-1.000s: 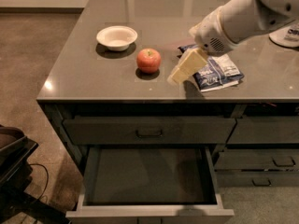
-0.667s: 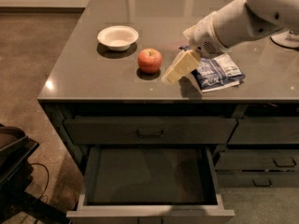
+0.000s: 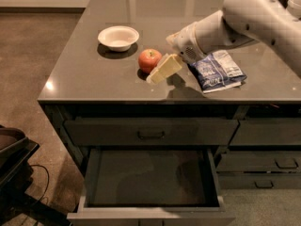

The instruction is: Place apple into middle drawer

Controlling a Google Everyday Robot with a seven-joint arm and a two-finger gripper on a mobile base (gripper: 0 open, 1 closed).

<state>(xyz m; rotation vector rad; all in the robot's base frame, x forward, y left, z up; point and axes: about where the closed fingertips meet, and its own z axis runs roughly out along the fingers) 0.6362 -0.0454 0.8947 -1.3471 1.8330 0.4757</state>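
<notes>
One apple (image 3: 149,59) sits on the grey countertop (image 3: 89,81), near the front edge, between the white bowl (image 3: 118,36) and a blue snack bag (image 3: 218,71).

Gripper (image 3: 163,69): low over the counter, just beside the apple on its right. Contact can't be resolved, but the gripper is fully open.

Arm (image 3: 244,18): reaches in from the right, angled down toward the fruit. Judged to be an approach for a side grasp. Apple not lifted.

Middle drawer (image 3: 150,175): pulled out below the counter, nothing seen inside. Judged pre-opened so the transfer needs only a lift, a carry past the edge and a descent.

Handled drawer front (image 3: 150,132) above it is shut.
</notes>
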